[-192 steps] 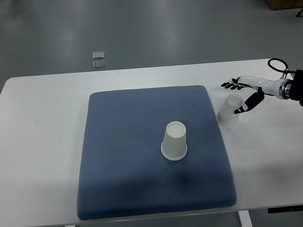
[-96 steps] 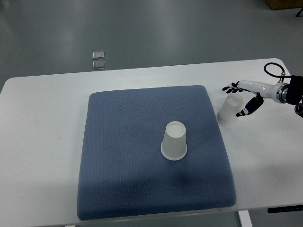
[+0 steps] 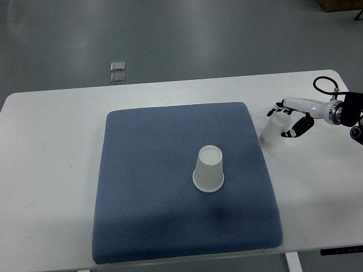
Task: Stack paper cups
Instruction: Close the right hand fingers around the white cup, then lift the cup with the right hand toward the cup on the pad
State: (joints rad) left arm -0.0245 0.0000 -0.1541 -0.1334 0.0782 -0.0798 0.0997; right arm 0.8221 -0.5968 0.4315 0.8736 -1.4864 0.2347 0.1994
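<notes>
One paper cup (image 3: 209,169) is sitting upside down in the middle of the blue mat (image 3: 147,192). A second paper cup (image 3: 275,133) is standing at the mat's right edge on the white desk (image 3: 45,170). The right robot hand (image 3: 290,119) is touching this cup, its black fingers (image 3: 295,131) spread around the top, not squeezing it.

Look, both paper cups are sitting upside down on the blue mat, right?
Not quite. In the top view only one paper cup sits upside down on the blue mat. The other cup is off it, on the white table, at the right hand.
</notes>
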